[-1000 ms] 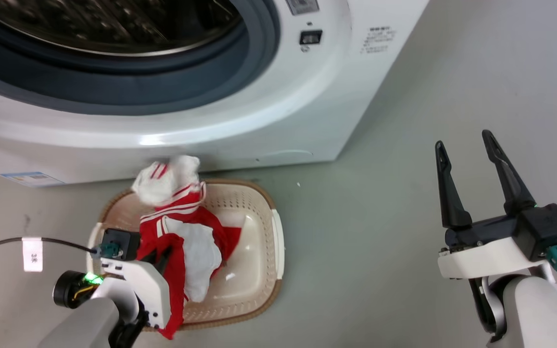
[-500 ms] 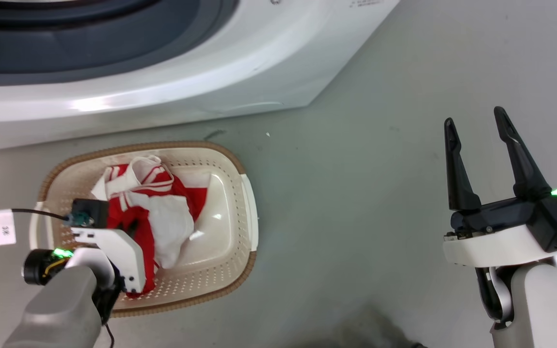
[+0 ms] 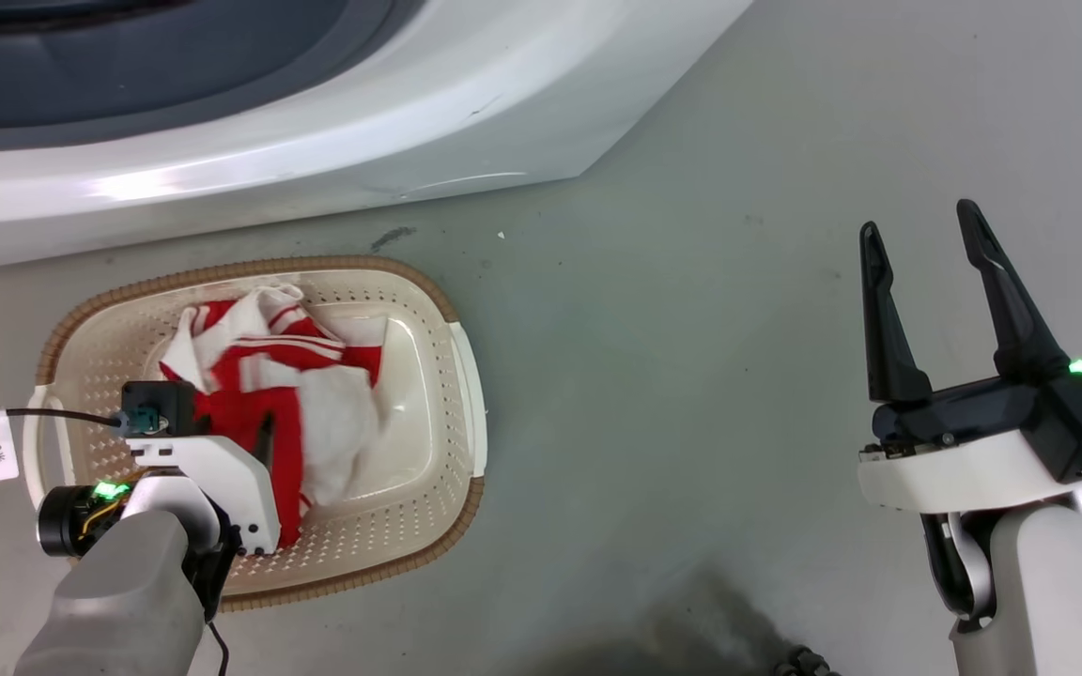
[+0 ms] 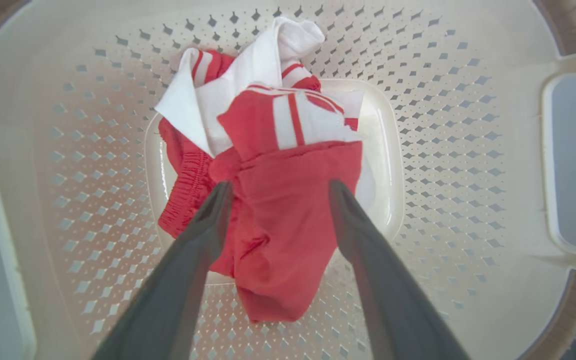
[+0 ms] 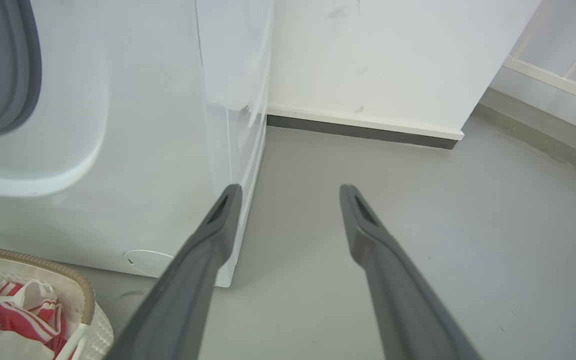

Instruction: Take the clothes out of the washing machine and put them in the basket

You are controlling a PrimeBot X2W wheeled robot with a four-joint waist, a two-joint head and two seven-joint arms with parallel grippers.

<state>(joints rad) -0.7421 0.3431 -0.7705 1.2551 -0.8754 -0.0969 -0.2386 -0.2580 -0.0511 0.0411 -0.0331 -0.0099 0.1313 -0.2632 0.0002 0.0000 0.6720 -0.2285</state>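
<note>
Since a second ago, the soft red-and-white striped clothes [image 3: 269, 394] have been lowered into the cream perforated plastic basket [image 3: 391, 526], where they lie bunched. The left gripper [image 4: 280, 185] is poised over them, fingers spread. The right gripper [image 3: 917, 218], at the basket's three o'clock, is spread and empty. The large white washing machine [image 3: 363, 103] stands at twelve o'clock.

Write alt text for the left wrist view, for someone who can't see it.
A crumpled bundle of red fabric clothes with white panels and thin stripes lies on the floor of a cream-white perforated plastic basket. The left gripper has its two long dark fingers spread apart over the red cloth.
</note>
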